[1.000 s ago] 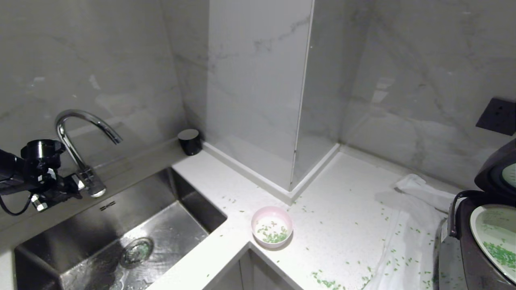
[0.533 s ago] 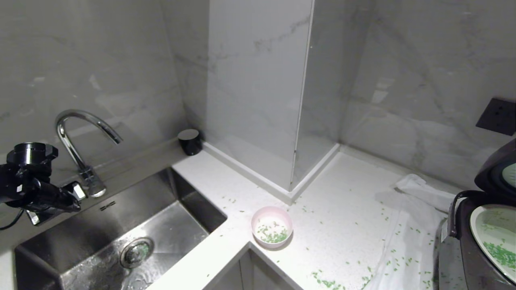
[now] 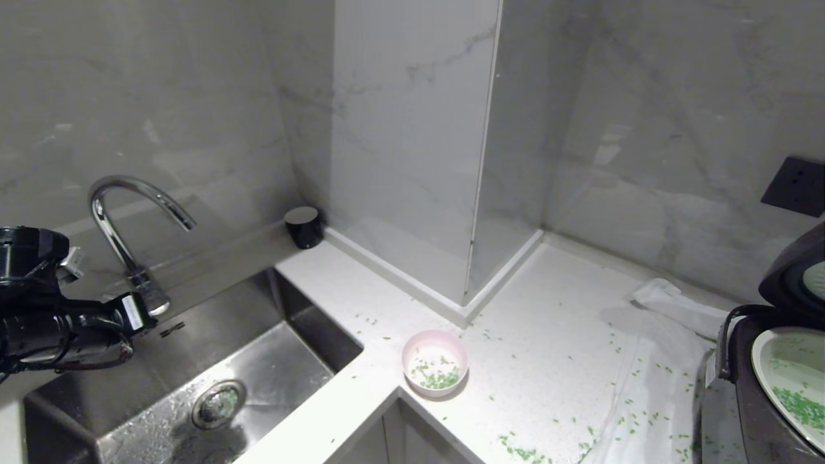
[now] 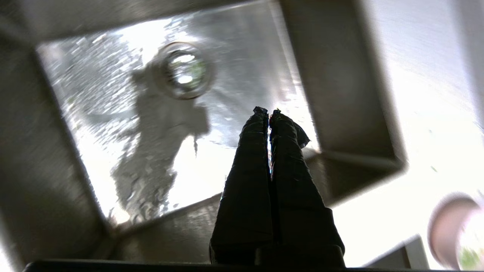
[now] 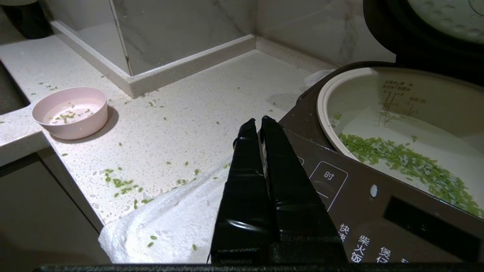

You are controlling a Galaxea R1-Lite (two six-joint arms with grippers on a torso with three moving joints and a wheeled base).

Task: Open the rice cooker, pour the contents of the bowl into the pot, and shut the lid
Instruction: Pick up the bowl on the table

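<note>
The left gripper [image 4: 268, 111], pressed together and empty, is held above the sink [image 3: 309, 322] at the frame's left, while the bowl [image 3: 435, 362] is seen at lower centre and the open rice cooker [image 3: 741, 399] at lower right.

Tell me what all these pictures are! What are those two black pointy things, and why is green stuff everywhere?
A robot took them. One camera sits on its head, looking down at a kitchen counter. The other two sit on its wrists, so you see each hand's black fingers pressed together, holding nothing. The left gripper hangs over the sink. The right gripper sits by the rice cooker, whose lid is up. The green grains lie in its pot, a few in the pink bowl, and many on the counter and white cloth.
</note>
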